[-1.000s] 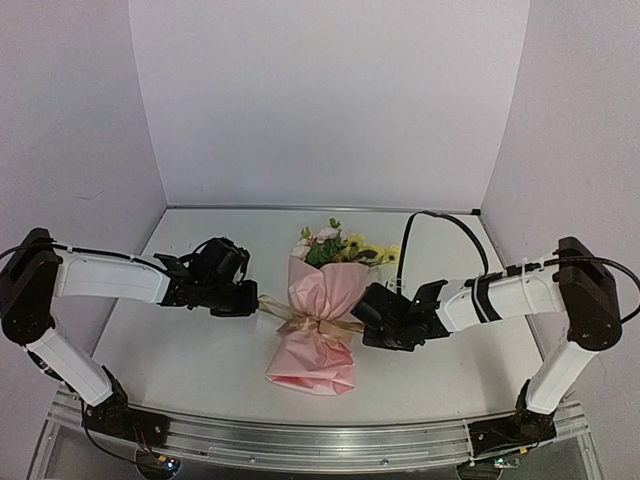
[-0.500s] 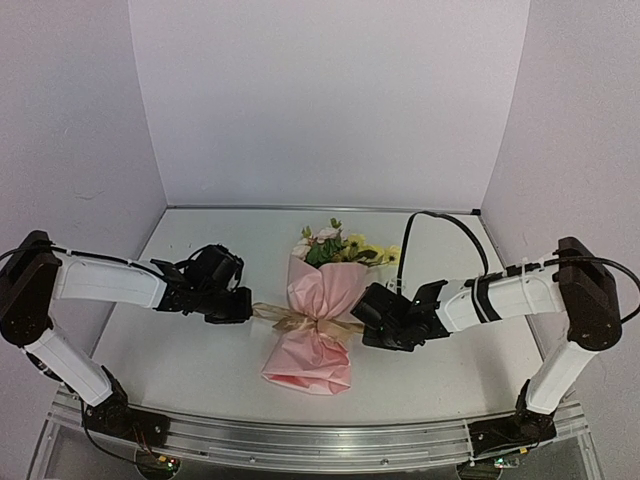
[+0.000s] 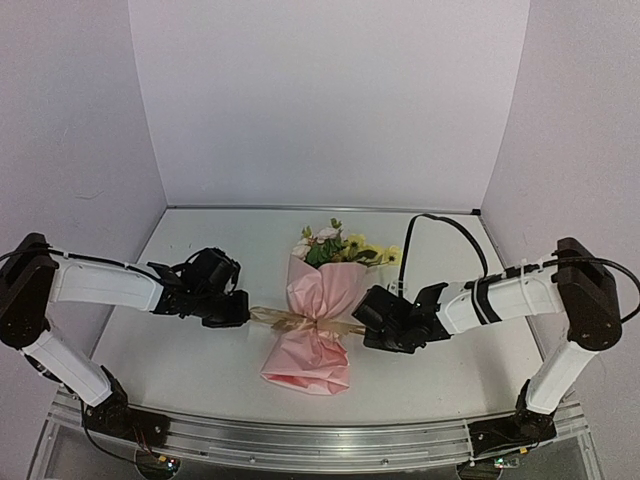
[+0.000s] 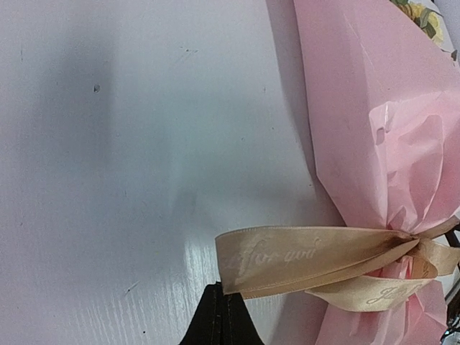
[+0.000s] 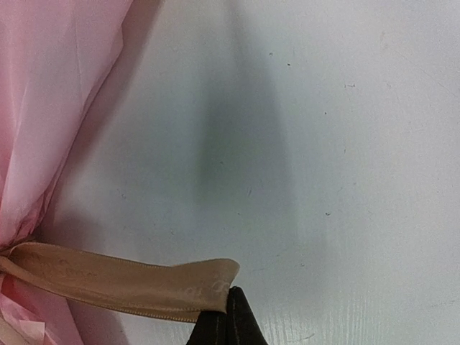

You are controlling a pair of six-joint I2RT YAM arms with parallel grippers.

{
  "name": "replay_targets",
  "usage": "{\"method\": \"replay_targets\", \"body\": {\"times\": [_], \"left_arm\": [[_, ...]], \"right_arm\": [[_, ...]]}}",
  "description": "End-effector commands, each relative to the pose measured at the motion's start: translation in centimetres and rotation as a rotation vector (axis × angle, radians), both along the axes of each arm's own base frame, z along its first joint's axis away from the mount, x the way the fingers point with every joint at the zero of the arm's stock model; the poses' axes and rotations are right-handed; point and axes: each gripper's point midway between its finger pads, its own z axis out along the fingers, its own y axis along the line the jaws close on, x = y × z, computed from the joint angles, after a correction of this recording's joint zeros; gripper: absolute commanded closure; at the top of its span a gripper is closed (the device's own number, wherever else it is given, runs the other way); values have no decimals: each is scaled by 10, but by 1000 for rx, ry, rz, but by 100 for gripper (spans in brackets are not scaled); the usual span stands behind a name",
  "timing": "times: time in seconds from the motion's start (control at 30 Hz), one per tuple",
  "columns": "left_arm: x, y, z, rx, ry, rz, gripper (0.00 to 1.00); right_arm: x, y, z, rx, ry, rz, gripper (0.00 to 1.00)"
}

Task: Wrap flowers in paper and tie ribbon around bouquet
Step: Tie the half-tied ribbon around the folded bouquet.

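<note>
The bouquet lies mid-table, yellow and pinkish flowers sticking out of the far end of the pink paper. A tan ribbon is knotted around its waist. My left gripper is shut on the ribbon's left end, left of the bouquet. My right gripper is shut on the ribbon's right end, just right of the bouquet. The ribbon runs taut from the knot to both grippers. In the wrist views the paper fills one side.
White walls enclose the table at the back and both sides. A black cable arcs above the right arm. A metal rail runs along the near edge.
My left gripper has drawn leftward and slightly nearer, pulling its ribbon end out longer. The bouquet's base has shifted a little left. The right gripper has stayed put.
</note>
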Motion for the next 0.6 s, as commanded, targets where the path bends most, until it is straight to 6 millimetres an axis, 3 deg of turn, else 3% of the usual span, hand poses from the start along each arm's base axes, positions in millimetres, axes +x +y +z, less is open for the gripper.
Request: {"method": "replay_targets", "body": {"times": [0.0,0.37,0.57], "left_arm": [[9,30,6,52,-38,100,100],[10,36,11,50,-52,121,100],[11,33,27,20,-77,112,100]], "right_arm": [[-4,-44,-4,-137,6,-57,100],[-3,-51,-2,-135,4,-73,100],[-1,-52,8,-120,-12,-71,100]]}}
